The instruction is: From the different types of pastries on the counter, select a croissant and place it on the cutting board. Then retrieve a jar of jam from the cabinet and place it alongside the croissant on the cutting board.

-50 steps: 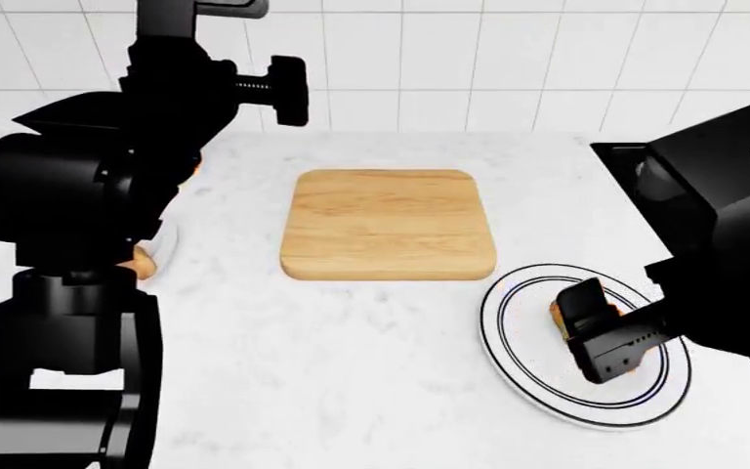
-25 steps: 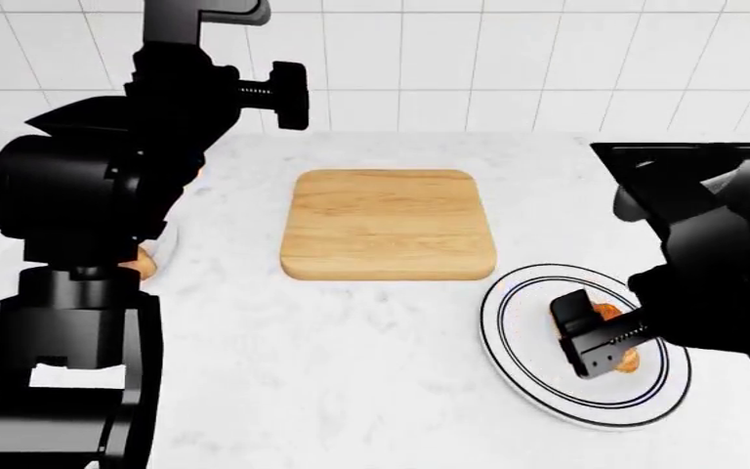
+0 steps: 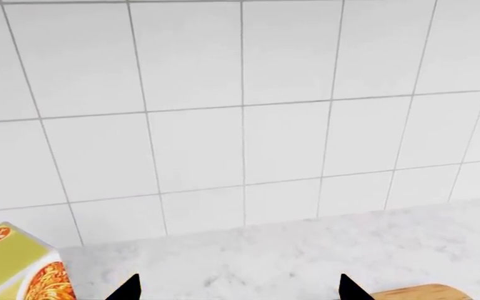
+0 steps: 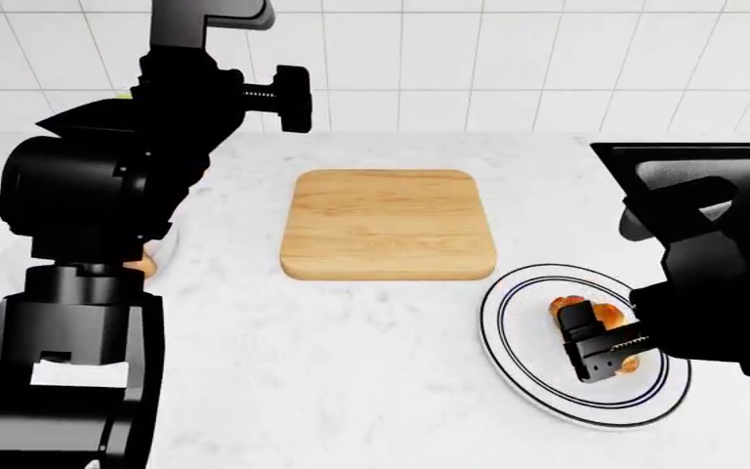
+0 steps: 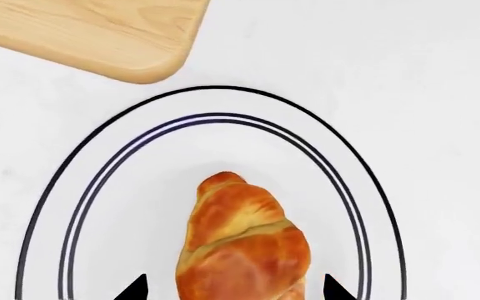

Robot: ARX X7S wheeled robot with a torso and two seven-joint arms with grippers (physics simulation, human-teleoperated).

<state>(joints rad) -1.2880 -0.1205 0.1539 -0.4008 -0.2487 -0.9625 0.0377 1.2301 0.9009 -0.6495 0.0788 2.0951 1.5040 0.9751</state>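
The golden croissant (image 5: 240,244) lies on a round white plate (image 5: 223,144) with dark rim lines, on the marble counter (image 4: 349,371). My right gripper (image 5: 233,290) is open, one fingertip on each side of the croissant's near end. From the head camera, the right gripper (image 4: 600,354) sits low over the croissant (image 4: 581,313) and plate (image 4: 519,322). The wooden cutting board (image 4: 389,225) lies bare mid-counter. My left gripper (image 3: 237,292) is open, empty, and faces the tiled wall. The jar of jam is out of view.
A yellow and orange box (image 3: 15,269) stands by the wall near the left gripper. Another orange pastry (image 4: 145,262) peeks out behind my left arm (image 4: 89,195). A black surface (image 4: 687,156) borders the counter at the right.
My right gripper has dropped lower over the plate and now straddles the croissant, of which more shows. The left arm has hardly moved.
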